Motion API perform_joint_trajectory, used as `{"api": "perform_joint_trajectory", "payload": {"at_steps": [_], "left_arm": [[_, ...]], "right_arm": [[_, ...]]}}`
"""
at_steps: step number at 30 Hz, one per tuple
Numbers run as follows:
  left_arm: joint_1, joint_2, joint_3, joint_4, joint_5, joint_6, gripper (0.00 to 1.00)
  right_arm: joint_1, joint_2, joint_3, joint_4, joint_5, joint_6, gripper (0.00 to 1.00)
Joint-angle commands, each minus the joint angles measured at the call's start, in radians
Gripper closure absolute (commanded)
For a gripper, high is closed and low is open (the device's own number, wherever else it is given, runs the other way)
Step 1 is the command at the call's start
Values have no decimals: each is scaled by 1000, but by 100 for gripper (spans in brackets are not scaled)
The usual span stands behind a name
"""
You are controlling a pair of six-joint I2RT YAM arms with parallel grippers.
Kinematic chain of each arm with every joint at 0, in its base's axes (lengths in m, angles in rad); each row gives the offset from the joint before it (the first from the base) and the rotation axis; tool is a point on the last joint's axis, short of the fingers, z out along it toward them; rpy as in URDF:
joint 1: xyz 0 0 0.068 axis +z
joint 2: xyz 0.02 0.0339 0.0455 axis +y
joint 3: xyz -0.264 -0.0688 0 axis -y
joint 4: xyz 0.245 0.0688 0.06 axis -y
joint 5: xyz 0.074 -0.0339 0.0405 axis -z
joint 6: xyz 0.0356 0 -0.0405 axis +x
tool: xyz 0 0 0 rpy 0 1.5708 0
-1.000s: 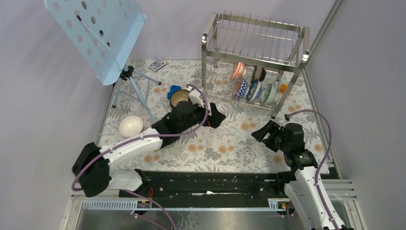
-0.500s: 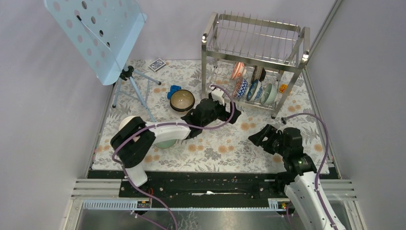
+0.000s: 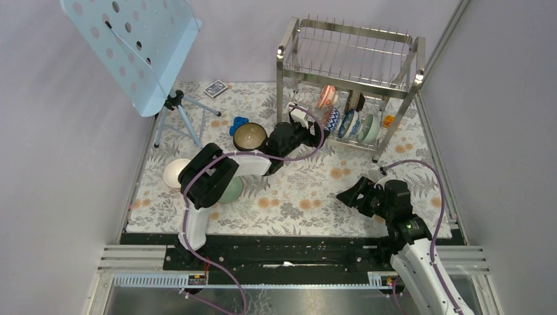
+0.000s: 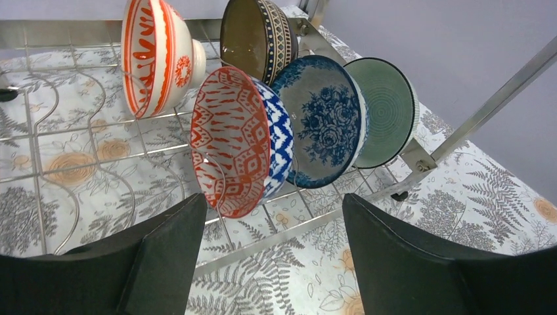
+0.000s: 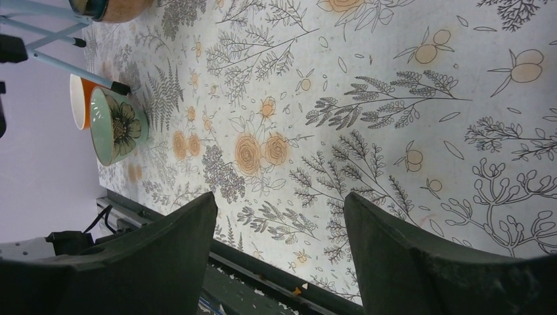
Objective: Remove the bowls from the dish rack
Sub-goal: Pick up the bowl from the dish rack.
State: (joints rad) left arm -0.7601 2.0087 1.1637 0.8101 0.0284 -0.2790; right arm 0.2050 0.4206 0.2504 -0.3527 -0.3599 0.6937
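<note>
1. Left wrist view: the left gripper has its fingers spread wide and holds nothing. Directly ahead of it, just beyond the fingertips, the orange-red patterned bowl stands on edge in the lower tier of the dish rack.
2. Risk: the dark blue floral bowl stands close to the back of that bowl. A close could pinch both rims, or tip the row.
3. Risk: a wire loop crosses the front bowl's lower edge. A straight pull toward the gripper could snag there; I judge it needs lifting clear first.
4. Further right of the gripper stand the dark blue floral bowl and a pale green bowl. Farther ahead are a dark brown bowl and a white orange-striped bowl — five remain racked.
5. All five look glazed, smooth and intact, tilted between the wires.
6. The right gripper is also spread and empty, over bare tablecloth and well apart from the rack.
7. Three bowls already sit on the table behind the left gripper — the task is partly done.
</note>
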Motion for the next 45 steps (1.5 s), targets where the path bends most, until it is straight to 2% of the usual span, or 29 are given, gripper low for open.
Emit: {"api": "perform_joint_trajectory", "payload": {"at_steps": [1, 12, 20, 25, 38, 45], "left_arm": [[17, 39, 89, 102, 118, 31, 22], [33, 151, 235, 10, 157, 40, 30], [54, 207, 273, -4, 166, 14, 37], [61, 225, 266, 55, 169, 3, 48], [82, 280, 292, 116, 282, -28, 50], [88, 316, 341, 115, 361, -53, 61]], "right_arm": [[19, -12, -2, 40, -21, 5, 22], [24, -5, 0, 51, -13, 14, 22], [24, -6, 39, 37, 23, 11, 22], [24, -53, 39, 39, 53, 32, 22], [24, -104, 10, 54, 79, 47, 22], [23, -104, -3, 66, 78, 51, 22]]}}
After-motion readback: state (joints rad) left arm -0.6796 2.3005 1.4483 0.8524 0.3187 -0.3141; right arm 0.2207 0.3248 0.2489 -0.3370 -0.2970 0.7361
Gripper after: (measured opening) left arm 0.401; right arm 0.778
